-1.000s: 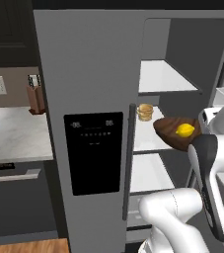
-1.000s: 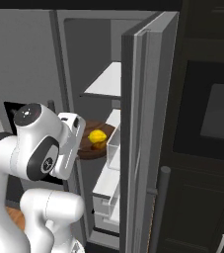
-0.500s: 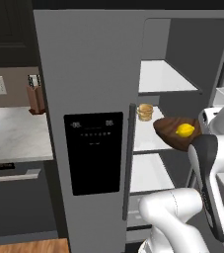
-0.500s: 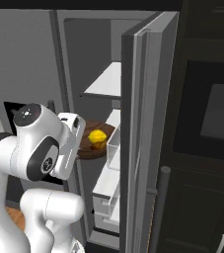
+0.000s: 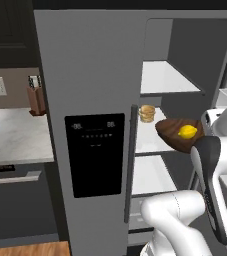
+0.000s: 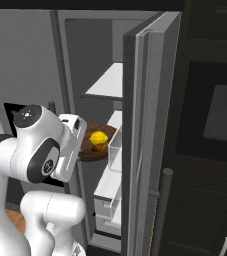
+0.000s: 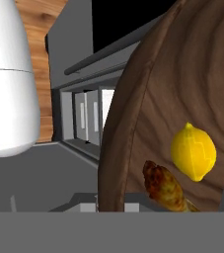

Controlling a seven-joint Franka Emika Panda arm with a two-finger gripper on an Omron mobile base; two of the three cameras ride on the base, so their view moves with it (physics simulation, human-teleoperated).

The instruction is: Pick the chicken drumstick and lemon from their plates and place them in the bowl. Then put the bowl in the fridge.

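Left base view: fridge [image 5: 95, 100] tall, grey, right door swung open, white shelves showing. Bowl [image 5: 177, 134] held at middle shelf's front edge, partly over it. Lemon [image 5: 187, 132] and chicken drumstick [image 7: 165, 187] lie inside bowl. Gripper hidden behind wrist; fingers together, seemingly clamped on bowl rim. Final step in hand. Next: push bowl further onto shelf, lower, release, withdraw.

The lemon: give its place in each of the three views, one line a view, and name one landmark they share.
Left base view: the lemon sits right of centre, at mid height.
Right base view: it is left of centre, just below mid height, beside the open door's edge.
Hand view: it is at right, below mid height, just above the chicken drumstick.
Shared landmark: the brown bowl that holds it.
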